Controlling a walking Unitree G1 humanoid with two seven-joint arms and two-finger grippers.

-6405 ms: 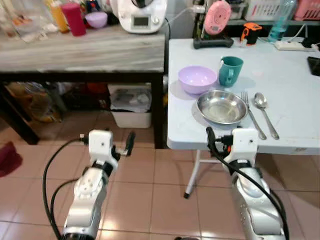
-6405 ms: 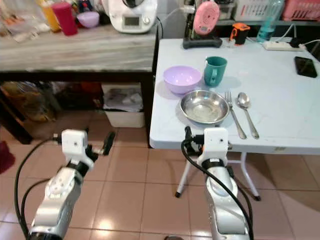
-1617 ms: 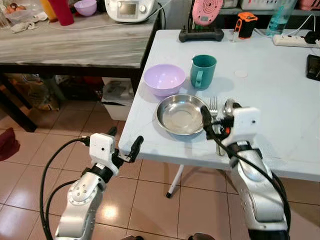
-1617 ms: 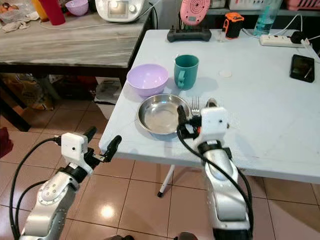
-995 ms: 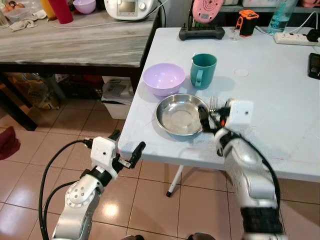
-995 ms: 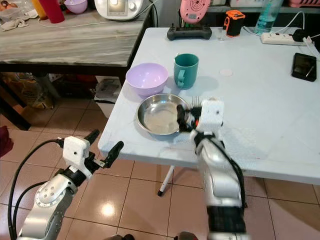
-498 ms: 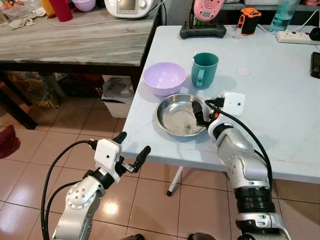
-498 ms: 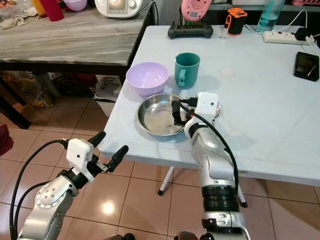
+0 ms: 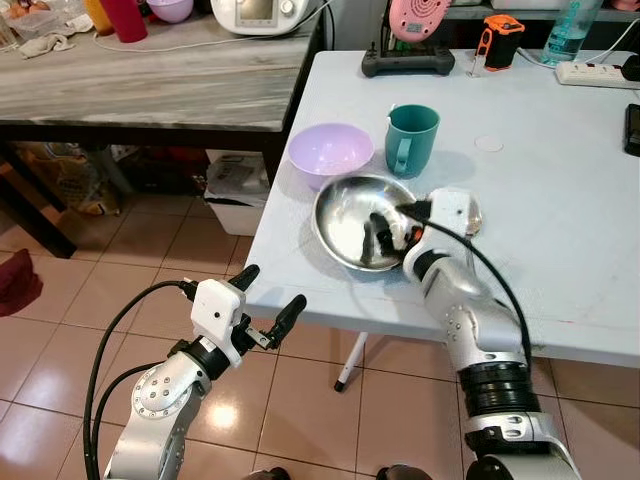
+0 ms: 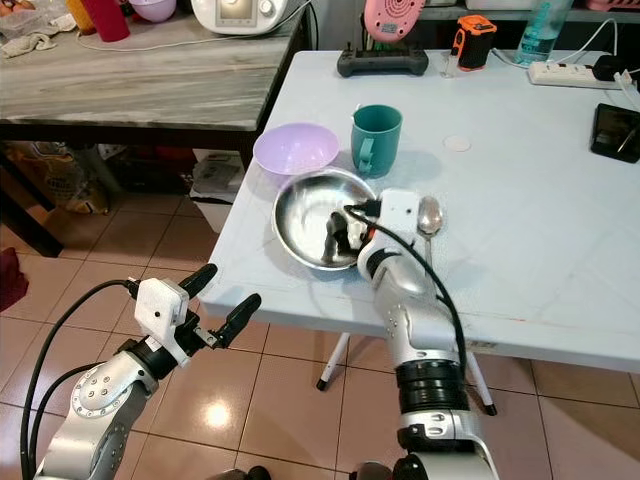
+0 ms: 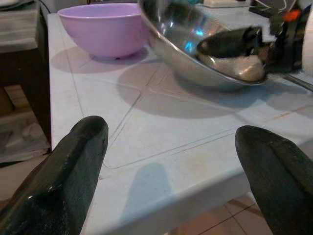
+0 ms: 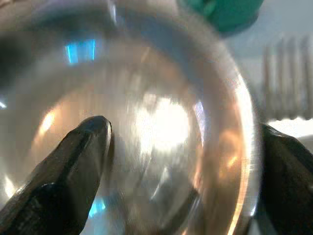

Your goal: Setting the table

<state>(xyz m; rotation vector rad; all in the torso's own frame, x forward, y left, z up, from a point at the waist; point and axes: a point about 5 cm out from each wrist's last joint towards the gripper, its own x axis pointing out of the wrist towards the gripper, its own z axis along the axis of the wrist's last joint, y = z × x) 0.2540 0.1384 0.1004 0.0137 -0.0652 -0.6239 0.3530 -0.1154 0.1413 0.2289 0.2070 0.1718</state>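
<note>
A steel bowl (image 9: 345,205) sits near the front left edge of the pale blue table (image 9: 560,250), tipped up on its side. My right gripper (image 9: 385,245) is open and straddles the bowl's right rim. One black finger (image 10: 335,235) lies inside the bowl and the other is outside, hidden behind it. A purple bowl (image 9: 330,152) and a teal mug (image 9: 411,135) stand just behind. A spoon (image 10: 429,215) lies to the right of the wrist, and fork tines (image 12: 288,73) show beside the rim. My left gripper (image 9: 268,292) hangs open at the table's front edge, holding nothing.
A wood-topped side table (image 9: 150,90) with bottles and an appliance stands at the left, touching the blue table. A pink device (image 9: 418,20), a power strip (image 9: 595,72) and a phone (image 10: 612,132) sit along the far side. Tiled floor (image 9: 60,330) lies below.
My right gripper has reached left over the steel bowl's rim, one finger going inside. The bowl has tipped up from lying flat. The left gripper has moved nearer the table.
</note>
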